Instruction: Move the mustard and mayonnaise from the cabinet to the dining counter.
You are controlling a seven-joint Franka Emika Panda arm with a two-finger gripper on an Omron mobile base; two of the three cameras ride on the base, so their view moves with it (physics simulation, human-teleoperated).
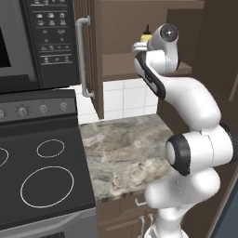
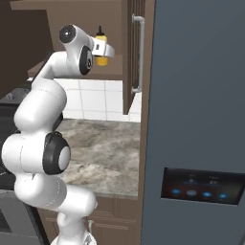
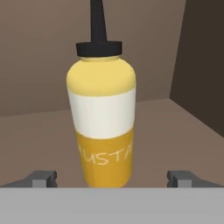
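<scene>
One mustard [image 3: 101, 122] bottle upright between two wide-apart jaws.

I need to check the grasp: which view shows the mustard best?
The hand view: the mustard stands upright, whole body and nozzle clear, between the open fingers. In both base views the arm hides most of it; its yellow top and dark nozzle show.

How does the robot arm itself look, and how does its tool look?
The arm is glossy white, built of rounded segments with dark rings and caps at the joints. No cables show. The tool has two small dark grey, blocky fingertips.
</scene>
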